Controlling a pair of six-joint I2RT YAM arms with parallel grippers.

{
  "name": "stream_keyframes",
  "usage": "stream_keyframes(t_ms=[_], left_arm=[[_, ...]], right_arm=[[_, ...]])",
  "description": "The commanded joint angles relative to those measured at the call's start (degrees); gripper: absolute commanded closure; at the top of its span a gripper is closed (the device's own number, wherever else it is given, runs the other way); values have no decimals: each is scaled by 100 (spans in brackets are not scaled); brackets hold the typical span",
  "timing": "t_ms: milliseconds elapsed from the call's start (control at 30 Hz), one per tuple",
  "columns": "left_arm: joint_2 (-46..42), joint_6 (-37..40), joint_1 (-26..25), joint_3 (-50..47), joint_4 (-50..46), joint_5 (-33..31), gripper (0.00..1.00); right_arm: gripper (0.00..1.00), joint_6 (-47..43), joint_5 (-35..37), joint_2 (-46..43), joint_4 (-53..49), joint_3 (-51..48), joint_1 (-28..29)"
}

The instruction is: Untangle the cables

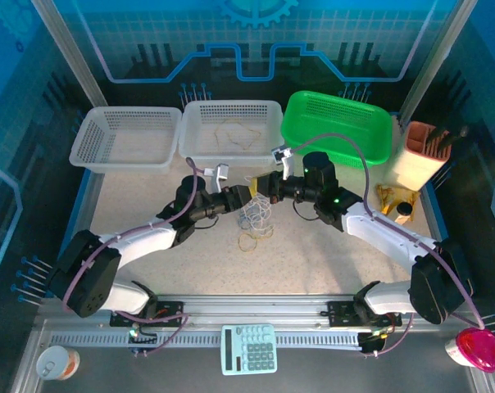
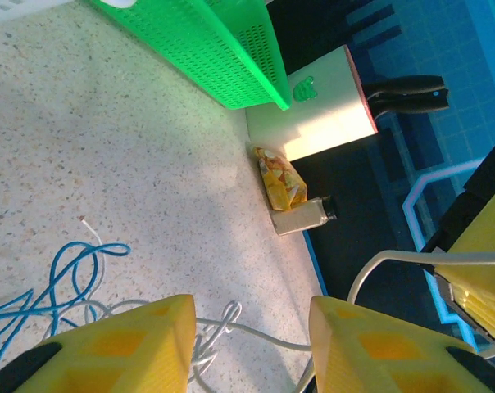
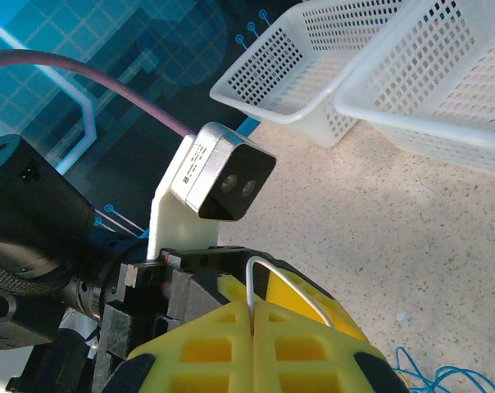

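Two grippers meet over the cables (image 1: 256, 217) at table centre. Right gripper (image 3: 253, 327): clenched on a white cable (image 3: 290, 288). Left gripper (image 2: 252, 348): fingers apart, pale cable (image 2: 256, 334) across the gap, blue cable (image 2: 67, 274) beside. Middle white basket (image 1: 190, 135): one tan cable (image 1: 233, 131). Green basket (image 1: 370, 143) beside it.

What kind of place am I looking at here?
Probably a robot test or training booth. Two white robot arms are bolted to a metal rail at a speckled table, blue circuit-patterned panels wall it in, and a tangle of thin cables lies near plastic mesh baskets like practice props.
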Motion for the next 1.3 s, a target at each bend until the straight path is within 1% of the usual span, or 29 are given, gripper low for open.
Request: stream_keyframes(t_ms=[0, 200, 433, 600, 833, 1000, 1100, 1167, 1267], left_arm=[[47, 119, -70, 118, 353, 123, 57], [-201, 168, -92, -96, 421, 9, 51], [-251, 166, -100, -154, 493, 20, 50], [-97, 158, -114, -116, 570, 24, 51], [284, 110, -185, 47, 874, 55, 56], [563, 72, -247, 158, 1027, 38, 67], [628, 85, -244, 140, 1078, -41, 79], [490, 249, -233, 132, 862, -180, 88], [49, 668, -173, 212, 80, -503, 94]], right_arm=[[100, 42, -72, -75, 144, -68, -65], [100, 41, -25, -40, 189, -219, -64], [100, 76, -68, 9, 273, -218, -62], [100, 146, -169, 30, 337, -187, -61], [100, 224, -256, 13, 384, -167, -38], [100, 292, -281, 0, 389, -248, -39], [100, 263, -247, -85, 394, -301, -47], [100, 215, -212, -190, 374, -360, -90], [100, 70, -70, -392, 147, -491, -185]])
